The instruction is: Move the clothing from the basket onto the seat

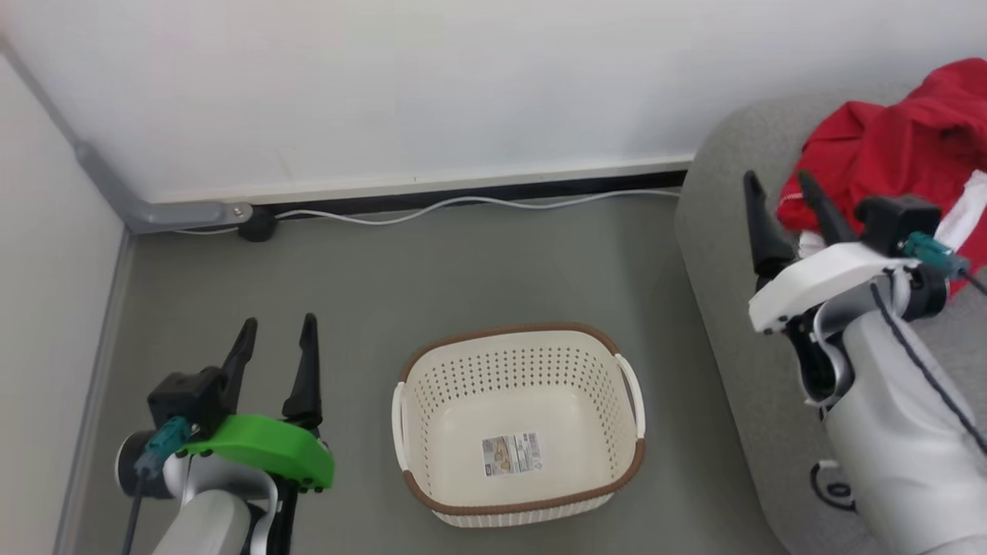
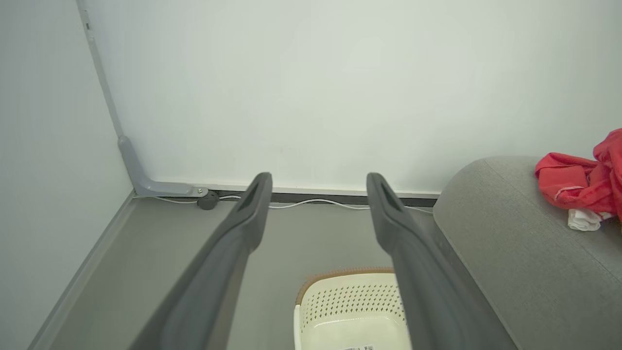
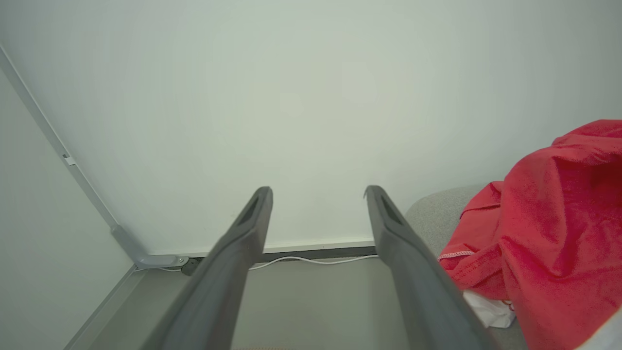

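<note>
The cream basket (image 1: 521, 428) with its brown rim stands on the grey floor, and inside it I see just a barcode sticker. Red clothing (image 1: 887, 154) lies bunched on the grey seat (image 1: 725, 231) at the right, with white fabric at its lower edge. My right gripper (image 1: 779, 189) hangs open over the seat, just left of the clothing, holding nothing. My left gripper (image 1: 277, 331) is open and empty above the floor, left of the basket. From the left wrist I see the basket (image 2: 350, 311), the seat (image 2: 510, 243) and the clothing (image 2: 578, 184). The right wrist view has the clothing (image 3: 549, 233) close on its right.
A white wall with a dark skirting runs along the back. A white cable (image 1: 463, 206) lies along its foot, ending at a grey conduit (image 1: 177, 212) in the left corner. Grey floor lies between the basket and the wall.
</note>
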Controlling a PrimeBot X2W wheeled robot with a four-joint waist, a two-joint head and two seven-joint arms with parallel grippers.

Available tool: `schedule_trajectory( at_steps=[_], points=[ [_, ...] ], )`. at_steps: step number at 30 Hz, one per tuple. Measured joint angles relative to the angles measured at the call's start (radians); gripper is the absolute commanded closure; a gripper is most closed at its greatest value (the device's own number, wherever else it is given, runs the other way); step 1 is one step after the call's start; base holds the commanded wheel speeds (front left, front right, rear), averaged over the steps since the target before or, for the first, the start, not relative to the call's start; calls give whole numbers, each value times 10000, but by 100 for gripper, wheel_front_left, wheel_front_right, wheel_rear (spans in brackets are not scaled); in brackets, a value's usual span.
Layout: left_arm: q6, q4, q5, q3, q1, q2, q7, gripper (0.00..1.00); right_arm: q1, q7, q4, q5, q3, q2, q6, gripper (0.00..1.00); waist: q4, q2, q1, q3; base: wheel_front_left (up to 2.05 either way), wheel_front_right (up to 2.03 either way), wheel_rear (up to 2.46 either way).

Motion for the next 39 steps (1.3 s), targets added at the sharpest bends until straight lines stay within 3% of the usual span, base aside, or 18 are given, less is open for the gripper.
schedule_trajectory(
  at_steps=[9,22,39],
  points=[
    [73,-50,13,970,908,184,-8,0,1408,-2,-648,-35,395,838,-360,0,484,0,0,-580,0,0,0],
    [75,-589,510,2228,2002,199,-10,0,2945,-2,-1488,-219,963,890,-867,0,616,0,0,-899,0,0,0],
    [75,-1333,1072,2819,3297,-84,-10,0,4253,0,-2738,-217,932,926,-1471,0,415,0,0,-1116,0,0,0]
  ],
)
